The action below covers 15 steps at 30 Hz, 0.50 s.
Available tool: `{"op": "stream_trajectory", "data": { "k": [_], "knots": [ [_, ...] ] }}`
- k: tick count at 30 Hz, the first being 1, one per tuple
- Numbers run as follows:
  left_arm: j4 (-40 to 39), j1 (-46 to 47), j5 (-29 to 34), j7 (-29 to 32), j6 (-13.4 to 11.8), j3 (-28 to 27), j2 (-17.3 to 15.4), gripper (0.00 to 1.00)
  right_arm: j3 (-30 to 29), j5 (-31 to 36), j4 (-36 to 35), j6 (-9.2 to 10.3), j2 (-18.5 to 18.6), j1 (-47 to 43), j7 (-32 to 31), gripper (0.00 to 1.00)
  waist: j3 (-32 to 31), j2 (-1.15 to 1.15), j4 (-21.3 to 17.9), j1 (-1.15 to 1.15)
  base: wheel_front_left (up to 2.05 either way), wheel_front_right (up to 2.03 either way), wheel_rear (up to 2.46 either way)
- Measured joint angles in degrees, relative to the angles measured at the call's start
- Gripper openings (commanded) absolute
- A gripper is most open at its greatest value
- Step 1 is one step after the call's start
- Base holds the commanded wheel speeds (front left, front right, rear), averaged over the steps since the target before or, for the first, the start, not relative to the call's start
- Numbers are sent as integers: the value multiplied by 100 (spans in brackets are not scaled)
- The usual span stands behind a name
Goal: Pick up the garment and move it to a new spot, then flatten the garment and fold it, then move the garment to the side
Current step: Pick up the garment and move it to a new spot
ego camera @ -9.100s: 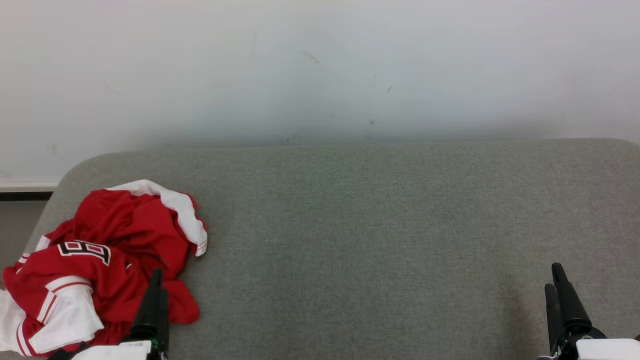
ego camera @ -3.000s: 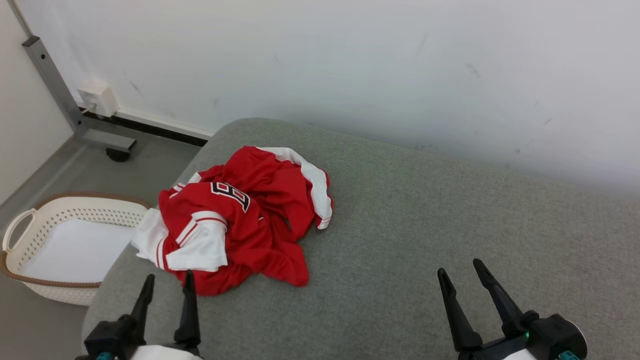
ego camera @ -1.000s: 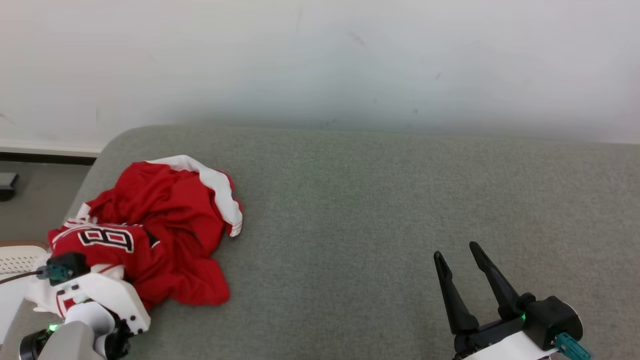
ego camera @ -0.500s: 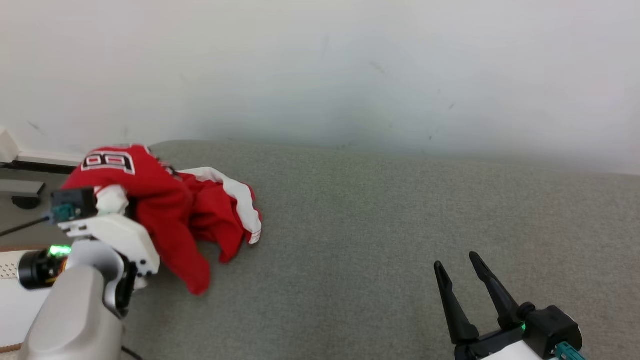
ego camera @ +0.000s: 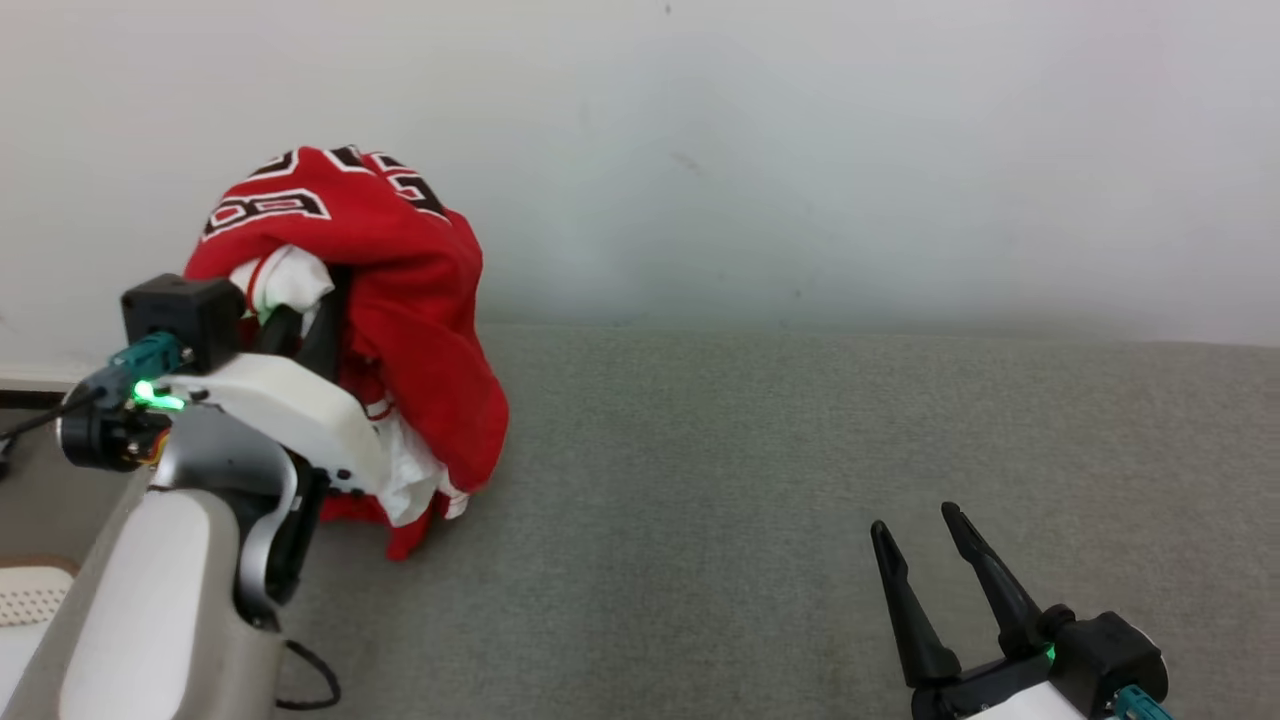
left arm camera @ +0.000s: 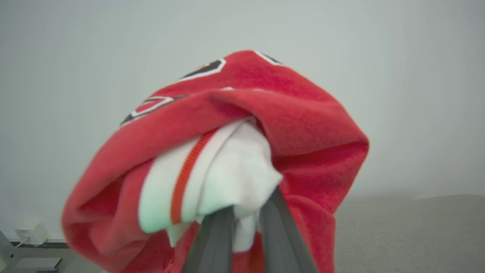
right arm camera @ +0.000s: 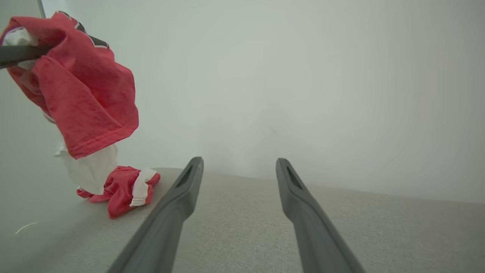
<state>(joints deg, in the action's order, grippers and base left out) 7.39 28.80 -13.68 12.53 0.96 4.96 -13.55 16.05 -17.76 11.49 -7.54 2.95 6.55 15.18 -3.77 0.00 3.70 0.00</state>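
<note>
My left tool (left arm camera: 248, 212) is clamped on a bunched white cuff with a red stripe. Its two fingers are nearly together, with cloth squeezed between them. From that pinch the garment (ego camera: 400, 280), a red jersey with white trim and black numbers, hangs in a heap over the fingertips. It is raised above the left end of the desk (ego camera: 750, 480), in front of the pale wall (ego camera: 800, 150). Its lowest folds hang above the grey surface, so it is fully clear of the desk. My right tool (ego camera: 913, 520) is spread wide and empty, low over the near right part of the desk, well apart from the cloth.

I judge the jersey light, limp and a bit slick. It will likely swing, drag and fall into fresh creases wherever I set it down. The hold is on one cuff only, and that could slip out if the trailing end snags. For flattening I would want each tool on a hem corner or shoulder seam, where doubled fabric gives more bite. I cannot tell which part is which in this bundle.
</note>
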Motion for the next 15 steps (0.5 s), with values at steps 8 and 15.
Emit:
{"op": "stream_trajectory", "data": {
  "k": [8, 15],
  "knots": [
    [-1012, -240, -182, 312, -27, 224, 240, 0, -32, 11, -46, 0, 31, 33, 0, 100, 11, 0, -654, 0, 0, 0, 0],
    [-1165, -413, -204, 234, -83, 437, 461, 0, -66, 9, -51, 0, 109, 82, 0, 100, 81, 0, -1360, 0, 0, 0, 0]
  ]
}}
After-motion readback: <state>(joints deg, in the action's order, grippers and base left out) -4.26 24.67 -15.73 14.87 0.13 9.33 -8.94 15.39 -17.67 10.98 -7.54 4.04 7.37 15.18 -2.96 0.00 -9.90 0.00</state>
